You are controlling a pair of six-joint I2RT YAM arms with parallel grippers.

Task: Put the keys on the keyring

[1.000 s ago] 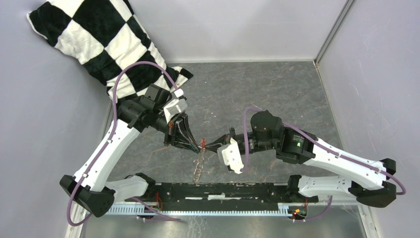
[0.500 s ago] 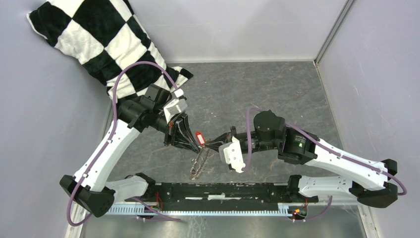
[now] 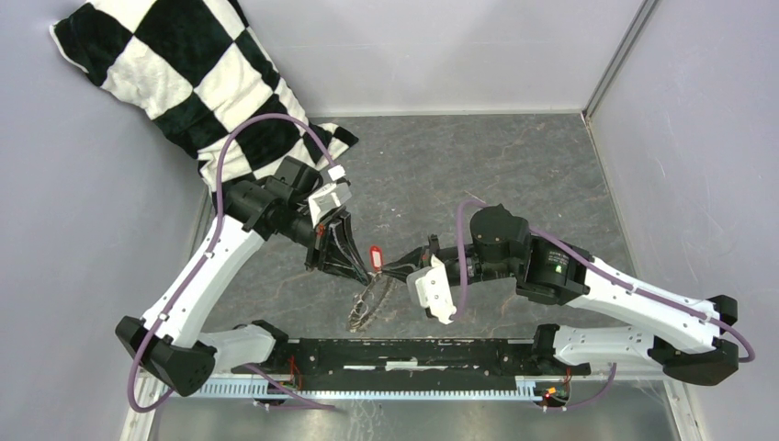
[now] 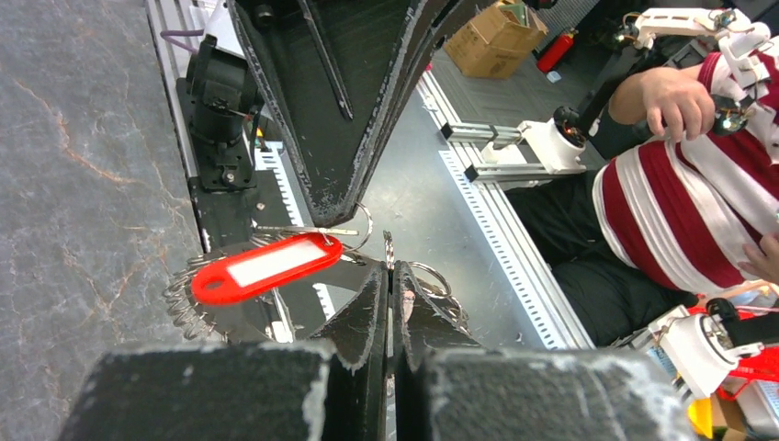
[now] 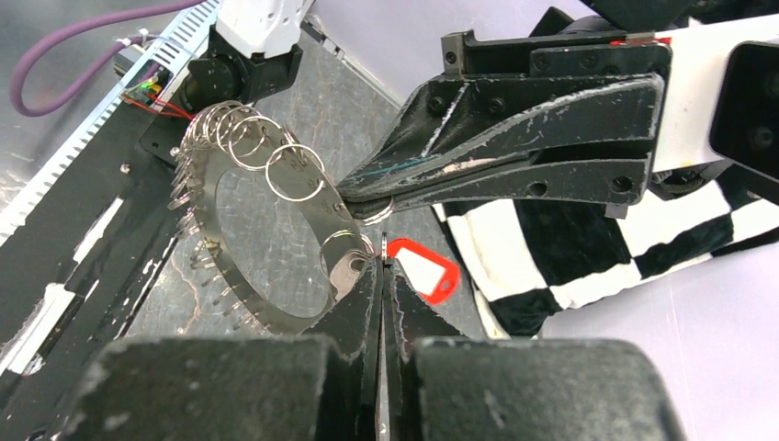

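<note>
The keys show as a red plastic tag (image 3: 374,257) (image 4: 262,267) (image 5: 423,269) with a thin silvery part, held above the table between both arms. My right gripper (image 3: 385,269) (image 5: 379,265) is shut on the small ring at the tag's end. The keyring (image 3: 366,308) (image 5: 241,241), a flat metal ring fringed with many small rings, hangs tilted below the two tips. My left gripper (image 3: 364,272) (image 4: 392,272) is shut on one of its small rings, seen edge-on. The two gripper tips almost touch.
A black-and-white checkered pillow (image 3: 184,83) lies at the far left, just behind the left arm. A black rail (image 3: 413,354) runs along the near table edge. Grey walls enclose the marbled tabletop (image 3: 496,165). A person in a striped shirt (image 4: 698,193) sits beyond the rail.
The red tag now faces up instead of edge-on. The keyring has swung from hanging straight to a tilt. The left arm shifted slightly.
</note>
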